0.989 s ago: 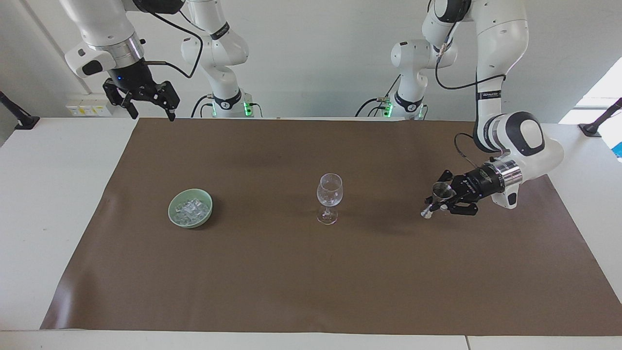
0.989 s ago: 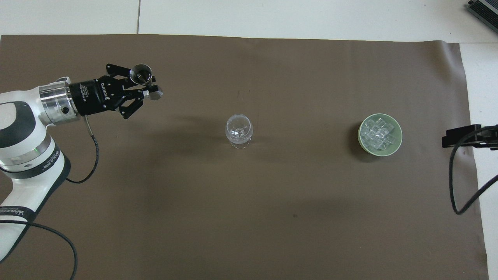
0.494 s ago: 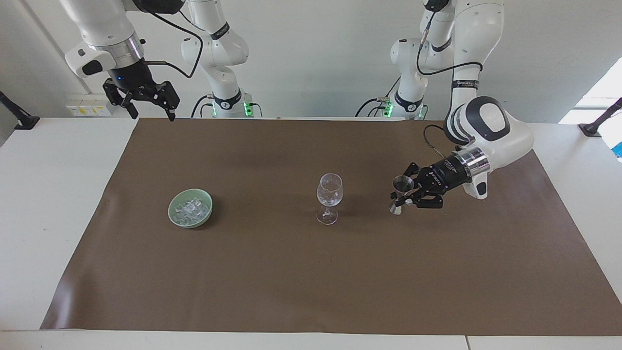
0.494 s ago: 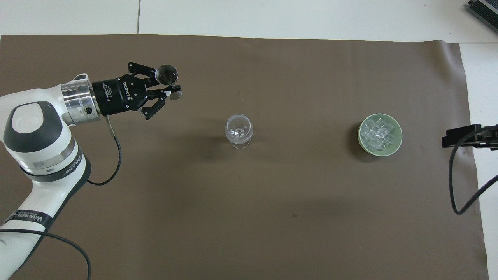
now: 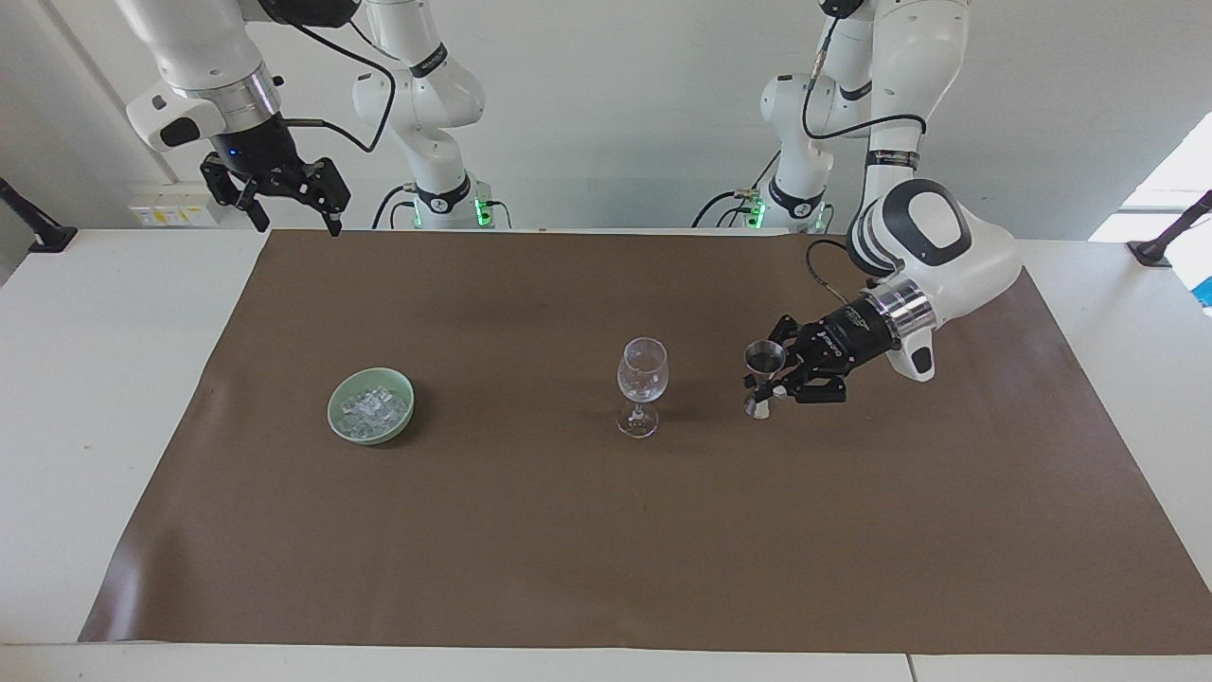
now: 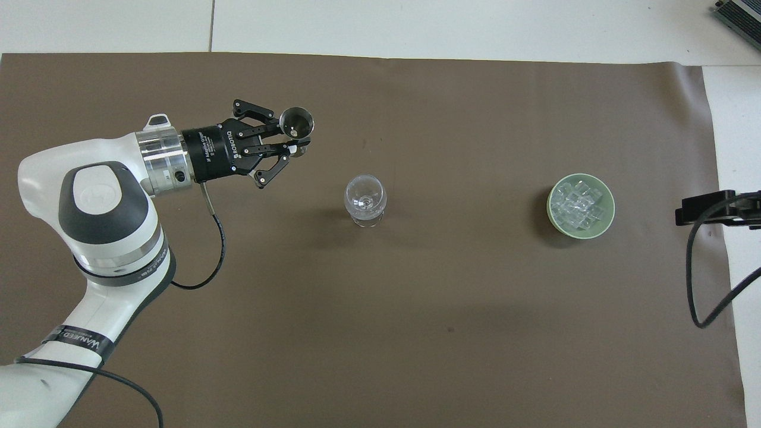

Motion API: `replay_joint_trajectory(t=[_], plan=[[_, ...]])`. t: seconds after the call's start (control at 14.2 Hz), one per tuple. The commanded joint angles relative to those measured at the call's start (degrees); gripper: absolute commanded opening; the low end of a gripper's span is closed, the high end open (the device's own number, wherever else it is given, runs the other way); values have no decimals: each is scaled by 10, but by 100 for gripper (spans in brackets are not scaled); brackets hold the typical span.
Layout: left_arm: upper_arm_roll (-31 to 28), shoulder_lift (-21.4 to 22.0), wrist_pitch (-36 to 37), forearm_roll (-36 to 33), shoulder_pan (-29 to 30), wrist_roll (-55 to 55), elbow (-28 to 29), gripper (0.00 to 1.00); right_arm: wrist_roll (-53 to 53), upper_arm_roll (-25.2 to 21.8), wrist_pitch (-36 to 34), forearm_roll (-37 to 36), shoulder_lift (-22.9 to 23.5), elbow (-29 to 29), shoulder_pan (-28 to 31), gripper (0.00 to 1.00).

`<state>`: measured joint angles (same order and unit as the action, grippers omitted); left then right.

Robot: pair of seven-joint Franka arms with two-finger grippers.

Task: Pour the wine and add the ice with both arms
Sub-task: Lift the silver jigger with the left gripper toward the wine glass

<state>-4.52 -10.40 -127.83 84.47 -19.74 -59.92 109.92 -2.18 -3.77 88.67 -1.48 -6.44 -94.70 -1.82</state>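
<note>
Facing view: ice (image 5: pixel 371 407) fills a green bowl (image 5: pixel 341 423) on the brown mat (image 5: pixel 606 549), toward the right arm's end of the desk (image 5: pixel 95 379). Wine glass (image 5: pixel 642 384) stands upright mid-mat. Left hand (image 5: pixel 775 379) grips a metal jigger (image 5: pixel 763 377) upright just beside the glass. Right hand (image 5: pixel 289 210), fingers spread wide, waits above the mat's corner.

Bright even light, sharp focus; soft shadows on brown mat (image 5: pixel 568 530); window glare at edge.

Two high opposing views share the brown mat (image 5: pixel 606 530).
</note>
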Motion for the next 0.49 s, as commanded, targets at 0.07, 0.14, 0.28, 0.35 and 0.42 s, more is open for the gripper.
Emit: replay_joint_trajectory(t=[0.07,0.14,0.28,0.35,0.42], plan=[[-8,26,-41,-33,-38,10,25,0,15,4,-2,9,-15,-15,8,100],[-8,26,-45,-39,-44,14,26,0,15,4,-2,9,-15,-15,8,100],[-8,24,-64,-64,-54,19,26,0,15,4,-2,9,-15,-15,8,100],[-8,24,-72,-76,-64,22,27,0,15,4,-2,9,-15,-15,8,100],[-8,24,-73,-79,-65,27,31,0,15,4,-2,9,-15,-15,8,100]])
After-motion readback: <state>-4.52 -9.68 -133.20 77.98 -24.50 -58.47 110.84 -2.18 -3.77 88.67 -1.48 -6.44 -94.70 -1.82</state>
